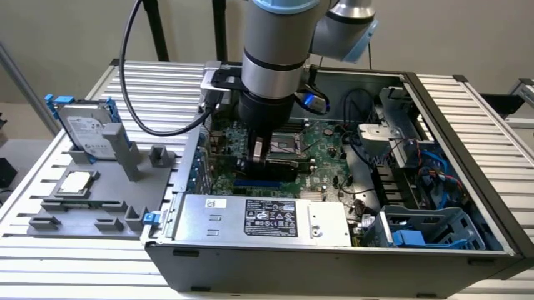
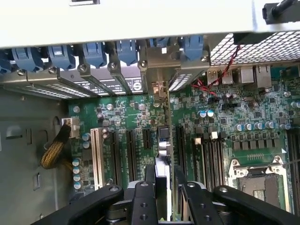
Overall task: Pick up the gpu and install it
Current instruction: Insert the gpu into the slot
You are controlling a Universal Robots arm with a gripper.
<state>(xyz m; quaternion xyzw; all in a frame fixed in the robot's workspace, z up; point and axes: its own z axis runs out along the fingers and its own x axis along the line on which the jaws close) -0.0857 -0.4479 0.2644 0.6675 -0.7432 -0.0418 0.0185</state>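
Seemingly clamped edge-on between the closed fingers of the gripper [image 2: 162, 186], the gpu [image 2: 163, 138] hangs just over the motherboard [image 2: 122, 117] among its expansion slots [image 2: 179, 145] — so a slight tilt or offset could jam its connector beside the slot.

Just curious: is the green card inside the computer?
Inside: the gpu stands on edge among the motherboard slots, gripped by the tool.

A plain beige wall [image 1: 67, 31] closes the far side of the scene, under soft, even light that casts no hard shadows. Two black stand poles [image 1: 156, 28] rise in front of it, toward the exterior view's left. The tabletop [image 1: 488, 119] is built of ribbed silver metal slats, reaching both sides and the near edge.
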